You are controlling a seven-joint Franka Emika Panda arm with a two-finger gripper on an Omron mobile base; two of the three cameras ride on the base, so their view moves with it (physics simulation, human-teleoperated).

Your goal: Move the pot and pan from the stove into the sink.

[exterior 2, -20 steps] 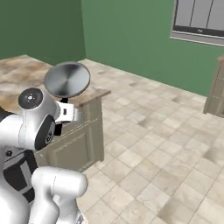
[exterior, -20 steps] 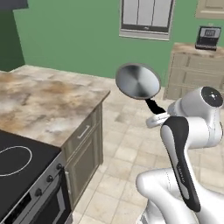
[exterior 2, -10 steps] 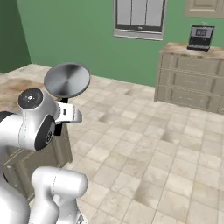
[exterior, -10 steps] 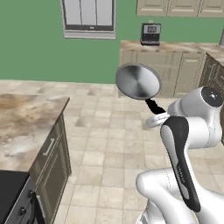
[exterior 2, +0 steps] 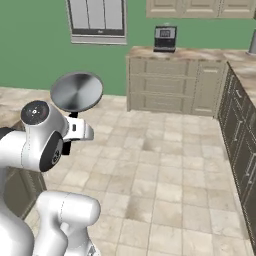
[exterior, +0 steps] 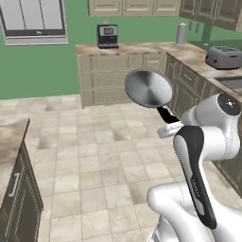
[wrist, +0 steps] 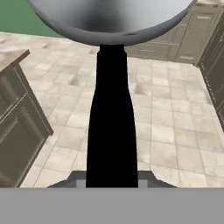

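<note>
Silver pan (exterior: 148, 88) rides high, claw (wrist: 112, 181) clamped on its black handle; a swing could twist it loose.

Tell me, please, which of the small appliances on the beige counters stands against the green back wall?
The black coffee machine with the silver front stands at the green wall. The silver toaster sits on the side counter, nearer the dark sink.

Home kitchen, rendered. Beige cabinets (exterior: 113, 71) under stone counters, coffee machine (exterior: 108, 36), toaster (exterior: 223, 57), window (exterior 2: 97, 20) in green wall. Tiled floor (exterior 2: 170, 170).
</note>
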